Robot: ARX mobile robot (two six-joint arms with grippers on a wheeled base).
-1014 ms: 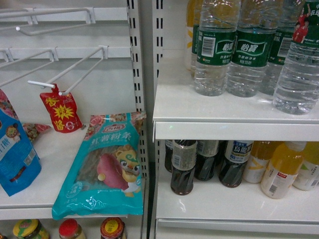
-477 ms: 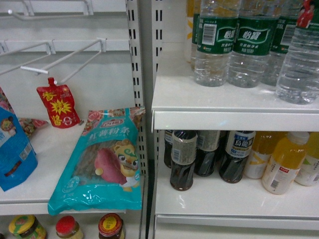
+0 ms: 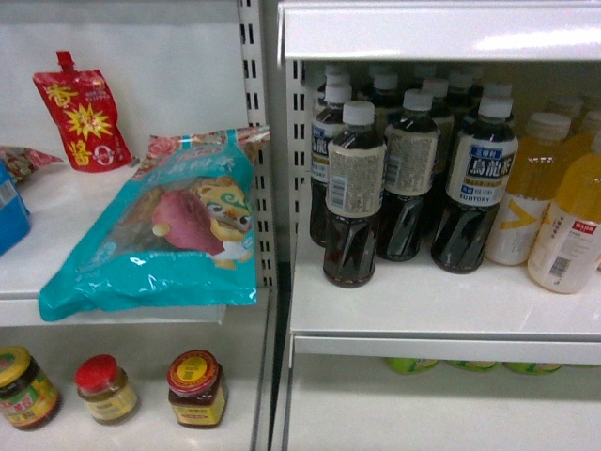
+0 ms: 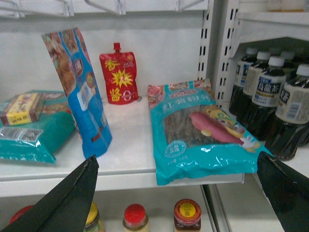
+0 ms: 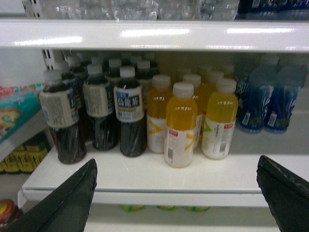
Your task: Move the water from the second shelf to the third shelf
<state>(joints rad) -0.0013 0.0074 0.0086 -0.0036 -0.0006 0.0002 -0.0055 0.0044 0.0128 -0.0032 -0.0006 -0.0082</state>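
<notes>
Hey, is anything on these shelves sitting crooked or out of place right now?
Yes: the teal noodle bag lies flat and skewed, its front corner overhanging the left shelf edge. The dark tea bottles stand upright in rows.

No arm, wrist or gripper is seen in the head view.

In the left wrist view, the left gripper (image 4: 176,193) is shown with its jaws spread wide apart. Only the two dark fingers (image 4: 63,203) are visible, one rising from the lower left corner and the other at the lower right edge. Nothing is held between them.

In the right wrist view, the right gripper (image 5: 176,195) is likewise seen spread wide, with one dark finger (image 5: 65,205) at the lower left and the other at the lower right. Nothing is gripped. Both fingers are pointed forward, roughly level. The arms themselves are not shown.
</notes>
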